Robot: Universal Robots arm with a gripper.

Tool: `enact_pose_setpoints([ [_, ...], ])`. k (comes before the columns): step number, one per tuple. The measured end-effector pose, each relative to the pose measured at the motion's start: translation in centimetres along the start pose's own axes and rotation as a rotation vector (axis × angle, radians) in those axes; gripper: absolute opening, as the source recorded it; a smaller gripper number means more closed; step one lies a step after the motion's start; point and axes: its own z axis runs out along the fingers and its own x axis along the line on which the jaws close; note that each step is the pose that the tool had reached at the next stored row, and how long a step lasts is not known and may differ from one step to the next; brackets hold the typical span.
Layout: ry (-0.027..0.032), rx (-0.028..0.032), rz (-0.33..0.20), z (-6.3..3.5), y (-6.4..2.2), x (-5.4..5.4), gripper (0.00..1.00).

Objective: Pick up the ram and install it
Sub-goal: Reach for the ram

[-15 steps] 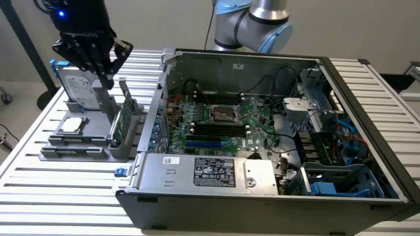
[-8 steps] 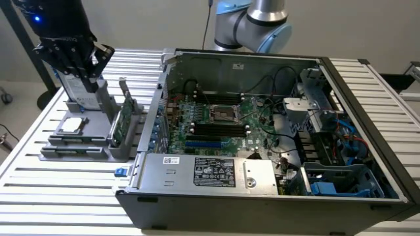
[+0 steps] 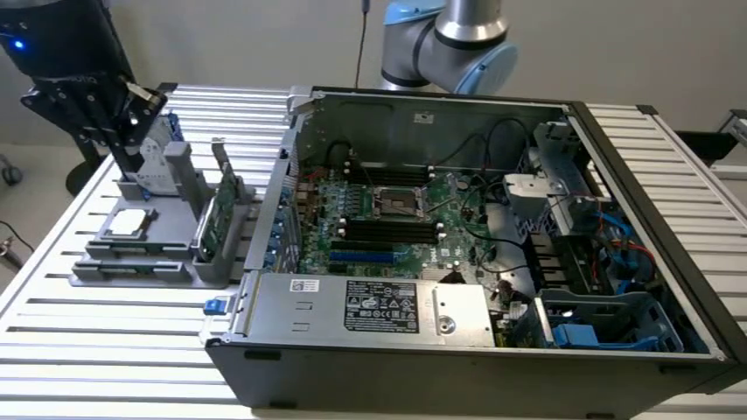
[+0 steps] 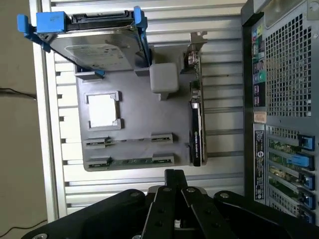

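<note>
Ram (image 4: pixel 132 161) lies edge-up as a thin dark-green strip in the outermost long slot of the gray parts holder (image 4: pixel 134 119), between that slot's two end clips. A second, parallel slot sits just beside it. The wrist view makes this out. From the exterior view the same slot is seen at too shallow an angle to tell the stick apart.

The gripper (image 4: pixel 174 174) has its black fingers pressed together with nothing between them. In the wrist view the tips sit near the holder's edge on the ram's side, apart from the stick. In the exterior view it hangs above the holder at that view's left, clear of it.

Also on the holder are a hard drive in a blue caddy (image 4: pixel 99 47), a processor (image 4: pixel 102 110) in a square recess, and a green expansion card (image 4: pixel 196 129) standing on edge with its metal bracket.

The exterior view adds the open computer case (image 3: pixel 467 359) on the slatted aluminium table (image 3: pixel 117 350), with the motherboard (image 3: pixel 397 206) exposed and its black and blue memory slots (image 3: pixel 373 234) unfilled. The wrist view gives the case's perforated rear panel (image 4: pixel 284 74).
</note>
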Motion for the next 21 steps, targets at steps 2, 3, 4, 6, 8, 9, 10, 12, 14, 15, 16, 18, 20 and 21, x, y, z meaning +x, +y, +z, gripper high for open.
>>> enact_pose_setpoints([
  [2, 0.0000, 0.0002, 0.000, 0.23, -0.14, 0.9, 0.11],
  [3, 0.0000, 0.0004, 0.000, 0.33, -0.21, 1.4, 0.11],
  [4, 0.0000, 0.0006, 0.000, 0.44, -0.28, 1.8, 0.11],
  [6, 0.0000, 0.0008, 0.000, 0.66, -0.43, 2.7, 0.11],
  [8, 0.0000, 0.0010, 0.000, 0.89, -0.58, 3.6, 0.11],
  [9, -0.0001, 0.0010, 0.000, 1.00, -0.65, 4.1, 0.11],
  [10, 0.0000, 0.0011, 0.000, 1.10, -0.73, 4.5, 0.11],
  [12, 0.0003, 0.0012, 0.000, 1.30, -0.87, 5.1, 0.11],
  [14, 0.0015, 0.0013, 0.000, 1.50, -1.07, 5.5, 0.11],
  [15, 0.0019, 0.0014, 0.000, 1.61, -1.17, 5.6, 0.11],
  [16, 0.0020, 0.0013, 0.000, 1.72, -1.26, 5.7, 0.11],
  [18, 0.0021, 0.0013, -0.002, 2.06, -1.35, 5.7, 0.11],
  [20, 0.0026, 0.0016, -0.011, 2.39, -1.37, 5.7, 0.11],
  [21, 0.0031, 0.0019, -0.021, 2.54, -1.38, 5.7, 0.11],
])
